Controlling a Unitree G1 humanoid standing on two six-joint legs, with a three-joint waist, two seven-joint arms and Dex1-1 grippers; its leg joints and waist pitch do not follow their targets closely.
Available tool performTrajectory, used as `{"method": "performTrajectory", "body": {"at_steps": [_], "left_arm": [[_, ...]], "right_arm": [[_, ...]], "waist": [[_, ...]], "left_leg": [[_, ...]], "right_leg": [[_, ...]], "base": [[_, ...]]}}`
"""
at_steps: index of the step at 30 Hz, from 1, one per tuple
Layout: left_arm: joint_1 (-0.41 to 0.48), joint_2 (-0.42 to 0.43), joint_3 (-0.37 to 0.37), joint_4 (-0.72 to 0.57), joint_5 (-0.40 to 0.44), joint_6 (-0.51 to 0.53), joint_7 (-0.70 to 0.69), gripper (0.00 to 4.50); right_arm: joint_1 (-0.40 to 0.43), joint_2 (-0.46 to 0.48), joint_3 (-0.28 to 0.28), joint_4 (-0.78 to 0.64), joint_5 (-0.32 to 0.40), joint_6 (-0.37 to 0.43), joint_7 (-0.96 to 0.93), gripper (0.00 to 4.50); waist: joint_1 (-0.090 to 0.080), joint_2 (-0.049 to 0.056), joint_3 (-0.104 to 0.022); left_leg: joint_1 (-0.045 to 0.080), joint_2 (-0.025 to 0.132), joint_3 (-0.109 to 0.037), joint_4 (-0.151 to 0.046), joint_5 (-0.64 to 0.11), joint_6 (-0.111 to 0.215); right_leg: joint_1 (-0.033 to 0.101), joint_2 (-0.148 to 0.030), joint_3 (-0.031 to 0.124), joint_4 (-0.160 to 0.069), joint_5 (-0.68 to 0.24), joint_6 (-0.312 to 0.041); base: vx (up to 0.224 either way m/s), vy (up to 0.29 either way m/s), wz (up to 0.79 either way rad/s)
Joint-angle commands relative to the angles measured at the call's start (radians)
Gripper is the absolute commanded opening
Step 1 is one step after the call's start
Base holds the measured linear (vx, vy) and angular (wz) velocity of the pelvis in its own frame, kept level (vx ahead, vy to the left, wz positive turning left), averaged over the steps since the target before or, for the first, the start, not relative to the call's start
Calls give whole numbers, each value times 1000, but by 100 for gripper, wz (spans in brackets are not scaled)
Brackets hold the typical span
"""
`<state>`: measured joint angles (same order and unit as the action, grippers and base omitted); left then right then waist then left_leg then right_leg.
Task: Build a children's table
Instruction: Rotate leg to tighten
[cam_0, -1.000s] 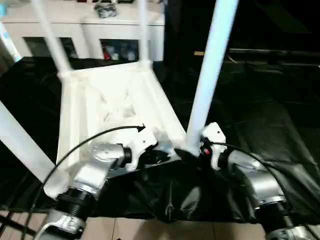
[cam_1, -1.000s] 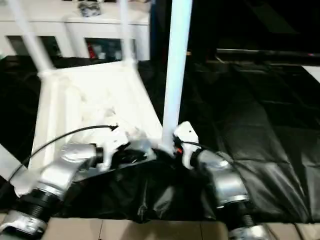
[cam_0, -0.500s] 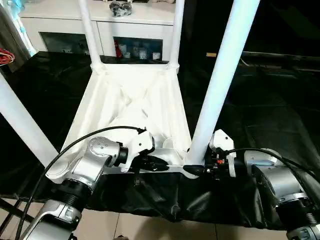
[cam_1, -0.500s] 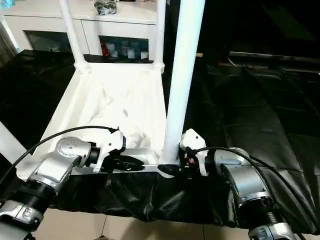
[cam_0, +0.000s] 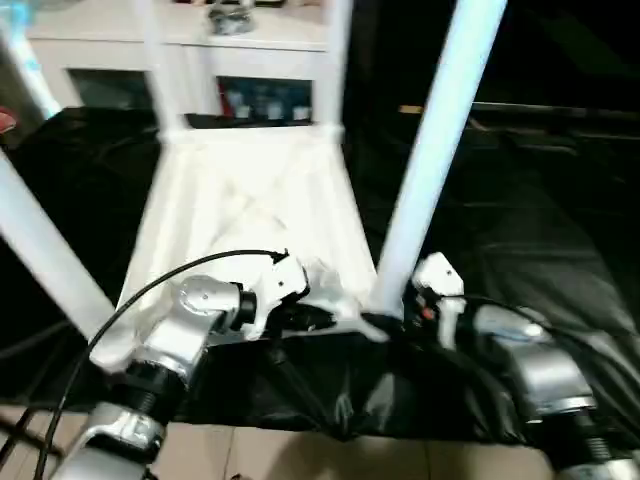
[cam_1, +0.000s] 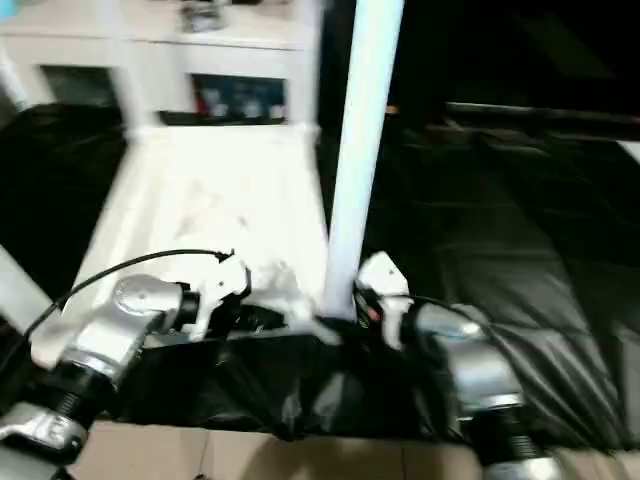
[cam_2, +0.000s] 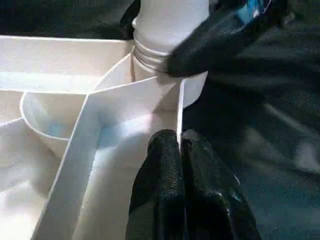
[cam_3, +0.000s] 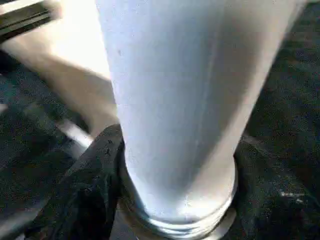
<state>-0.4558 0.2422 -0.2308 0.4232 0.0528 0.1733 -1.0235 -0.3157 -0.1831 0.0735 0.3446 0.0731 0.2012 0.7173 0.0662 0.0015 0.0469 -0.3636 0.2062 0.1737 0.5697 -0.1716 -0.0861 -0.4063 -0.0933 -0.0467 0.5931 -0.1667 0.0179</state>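
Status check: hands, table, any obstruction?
Left hand pinched shut on the tabletop's near rim. Right hand clamped round the near-right leg at its socket. Table upside down, four legs up. Nothing in the way.

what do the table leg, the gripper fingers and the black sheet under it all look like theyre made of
Table leg: seemingly smooth white moulded plastic, soft sheen, ringed at its base. Left gripper's fingers: black, matte, slightly pebbled, perhaps rubber or rubber-coated. Black sheet: thin glossy plastic film, judging by its creases and highlights.
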Motion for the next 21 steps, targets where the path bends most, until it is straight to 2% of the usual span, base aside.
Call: {"method": "performTrajectory", "body": {"at_steps": [1, 3, 5, 9, 10, 11, 12, 16, 17, 18, 20, 21], "left_arm": [[22, -93, -32, -70, -46, 9, 42, 0], [48, -123, -48, -110, -40, 31, 79, 0], [54, -132, -52, -118, -37, 35, 96, 0], [57, -145, -54, -116, -33, 36, 122, 0], [57, -145, -54, -118, -29, 41, 125, 0], [54, -141, -54, -114, -22, 41, 128, 0], [51, -135, -55, -110, -15, 41, 124, 0], [43, -112, -51, -101, -17, 33, 105, 0], [41, -103, -50, -98, -20, 28, 89, 0], [38, -85, -51, -94, -23, 16, 59, 0], [35, -72, -55, -91, -22, 13, 43, 0], [33, -62, -58, -89, -20, 11, 31, 0]], "right_arm": [[-9, 73, 59, 38, -7, 17, -68, 268], [-7, 124, 50, 36, -13, 32, -134, 268], [-4, 136, 60, 33, -23, 30, -142, 268], [-4, 136, 83, 30, -35, 8, -120, 268], [-5, 137, 76, 27, -29, 8, -121, 303], [-4, 132, 68, 21, -18, 10, -111, 303], [-3, 122, 68, 14, -13, 12, -100, 338], [1, 88, 77, 5, -19, 8, -69, 366], [1, 77, 78, 1, -18, 7, -49, 377], [-1, 61, 80, -3, -17, 2, -22, 383], [-1, 49, 82, -8, -12, 0, 2, 383], [-1, 39, 85, -12, -9, -2, 21, 383]], "waist": [[2, -11, -48], [-6, -17, -49], [-7, -13, -50], [-7, -8, -53], [-9, -8, -54], [-8, -7, -54], [-9, -8, -53], [-6, -9, -52], [-5, -9, -53], [-3, -3, -54], [-3, -6, -55], [0, -6, -57]], "left_leg": [[3, 11, -8, -77, -362, -10], [3, 10, -7, -76, -363, 2], [0, 11, -8, -77, -356, 5], [0, 14, -5, -78, -342, 10], [0, 13, -3, -78, -342, 10], [0, 13, -3, -78, -343, 11], [0, 12, -3, -78, -346, 12], [2, 12, -3, -77, -360, 14], [1, 13, -2, -77, -349, 15], [2, 13, -3, -77, -342, 15], [0, 14, -2, -76, -334, 16], [2, 14, 0, -75, -318, 20]], "right_leg": [[31, -44, 20, -101, -569, -103], [28, -42, 22, -104, -575, -98], [29, -40, 22, -101, -551, -100], [30, -35, 25, -93, -447, -123], [31, -33, 26, -91, -421, -131], [31, -33, 26, -91, -413, -134], [32, -33, 26, -91, -414, -135], [31, -36, 27, -95, -449, -128], [31, -36, 28, -94, -440, -129], [33, -36, 27, -92, -423, -133], [34, -35, 28, -90, -395, -140], [35, -33, 29, -85, -350, -155]], "base": [[0, 0, 0], [0, 0, 0], [0, 0, 0], [0, 0, 0], [0, 0, 0], [0, 0, 0], [0, 0, 0], [0, 0, 0], [0, 0, 0], [0, 0, 0], [0, 0, 0], [0, 0, 0]]}}
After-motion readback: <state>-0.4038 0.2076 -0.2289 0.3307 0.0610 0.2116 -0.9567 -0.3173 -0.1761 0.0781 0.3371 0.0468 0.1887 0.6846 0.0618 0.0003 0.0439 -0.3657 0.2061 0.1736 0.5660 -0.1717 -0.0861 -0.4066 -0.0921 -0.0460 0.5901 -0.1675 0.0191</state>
